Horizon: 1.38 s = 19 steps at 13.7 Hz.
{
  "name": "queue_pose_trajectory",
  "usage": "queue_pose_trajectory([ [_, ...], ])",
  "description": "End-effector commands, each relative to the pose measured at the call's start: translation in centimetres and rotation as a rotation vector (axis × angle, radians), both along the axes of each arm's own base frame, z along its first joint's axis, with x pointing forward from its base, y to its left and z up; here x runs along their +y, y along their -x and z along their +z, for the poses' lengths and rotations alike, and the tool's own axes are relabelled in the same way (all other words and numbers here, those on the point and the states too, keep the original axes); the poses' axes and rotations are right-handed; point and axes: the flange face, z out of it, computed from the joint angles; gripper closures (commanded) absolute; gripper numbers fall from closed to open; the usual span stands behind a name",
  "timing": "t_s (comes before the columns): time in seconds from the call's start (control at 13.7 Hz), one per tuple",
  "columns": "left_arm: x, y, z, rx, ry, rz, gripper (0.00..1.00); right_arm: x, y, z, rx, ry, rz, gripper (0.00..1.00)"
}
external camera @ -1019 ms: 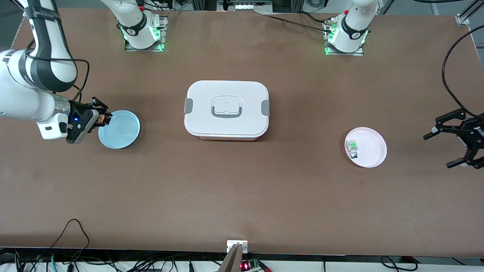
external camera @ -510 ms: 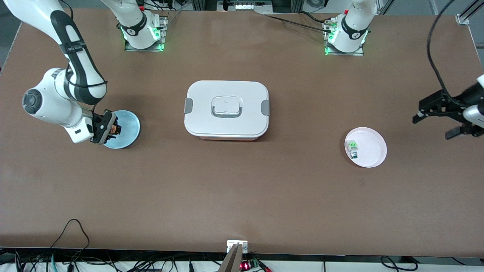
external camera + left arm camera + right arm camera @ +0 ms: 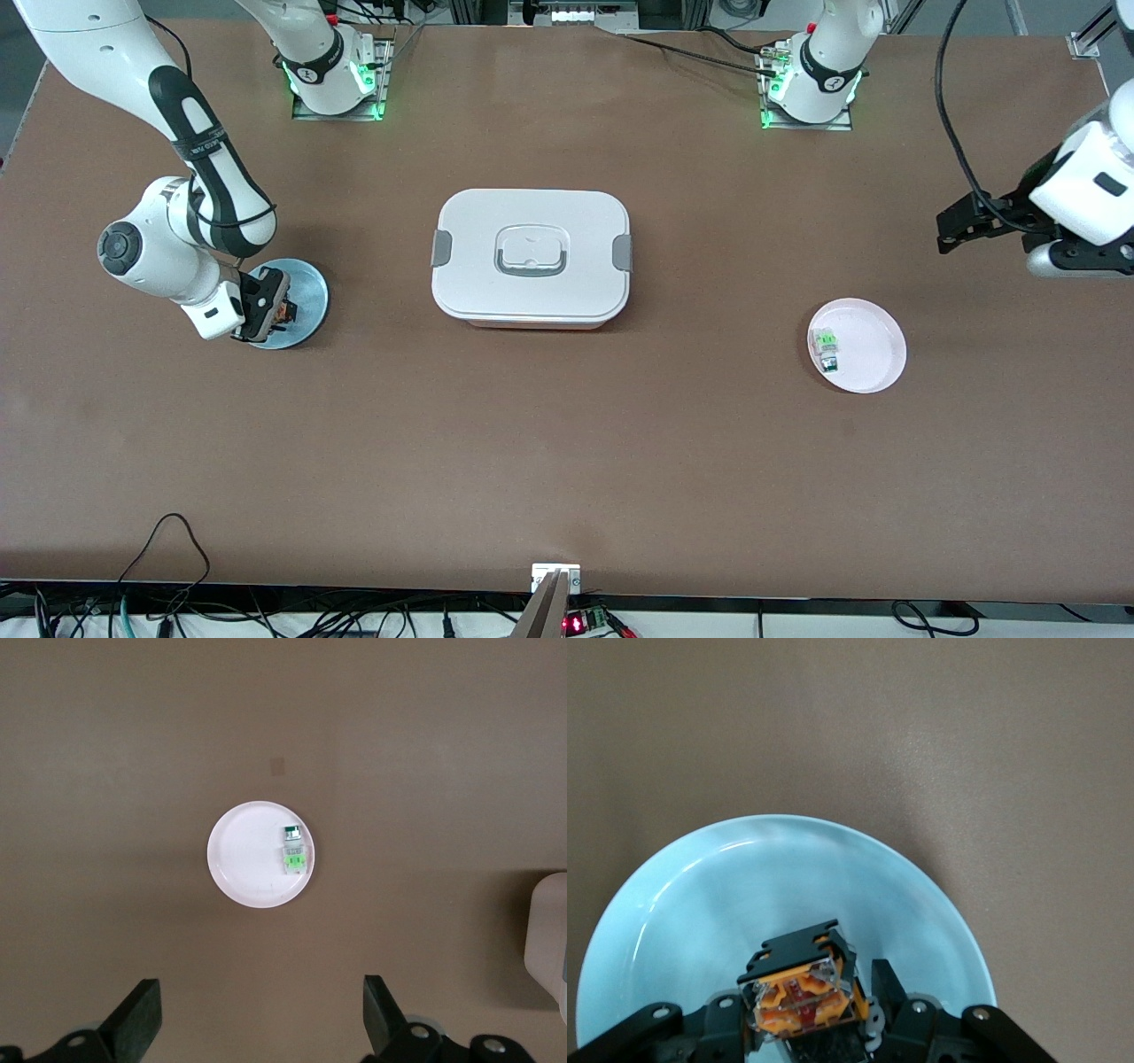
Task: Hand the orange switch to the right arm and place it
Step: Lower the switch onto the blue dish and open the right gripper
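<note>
The right gripper (image 3: 282, 312), clamped on the orange switch (image 3: 802, 989), has moved from beside the blue plate (image 3: 310, 288) to over it. The left gripper (image 3: 261, 1019), fingers wide with nothing between them, has risen and turned.

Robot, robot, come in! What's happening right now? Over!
Right gripper shut on orange switch, over blue plate. Left gripper open, moving. Nothing in the way.

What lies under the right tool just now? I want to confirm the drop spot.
The blue plate lies under the right tool, which grips the orange switch. The plate's part beneath the tool is hidden.
</note>
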Motion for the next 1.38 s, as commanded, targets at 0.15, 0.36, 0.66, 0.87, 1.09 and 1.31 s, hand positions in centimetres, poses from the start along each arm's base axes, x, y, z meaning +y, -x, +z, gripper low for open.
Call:
queue_pose_trajectory([
  [0.15,2.5,1.1,-1.1,0.016,0.001,0.076,0.0,-0.3,0.2,0.3,-0.006,0.005,0.015,0.0],
  [0.36,2.6,0.9,-1.0,0.013,0.033,0.085,0.0,-0.2,-0.9,1.9,-0.034,0.006,-0.013,0.0],
  [0.66,2.7,0.5,-1.1,-0.001,0.035,0.086,0.0,0.5,-2.5,8.8,-0.012,-0.007,-0.233,0.0],
  [0.87,2.7,0.3,-1.1,-0.006,0.064,0.089,0.0,0.9,-3.6,14.0,0.018,-0.016,-0.356,0.0],
  [1.09,2.7,0.4,-0.8,-0.009,0.082,0.089,0.0,1.0,-3.3,18.7,0.028,0.017,-0.5,0.0],
  [1.31,2.7,0.2,-0.6,-0.017,0.075,0.063,0.0,1.9,-3.4,23.1,0.092,0.055,-0.675,0.0],
])
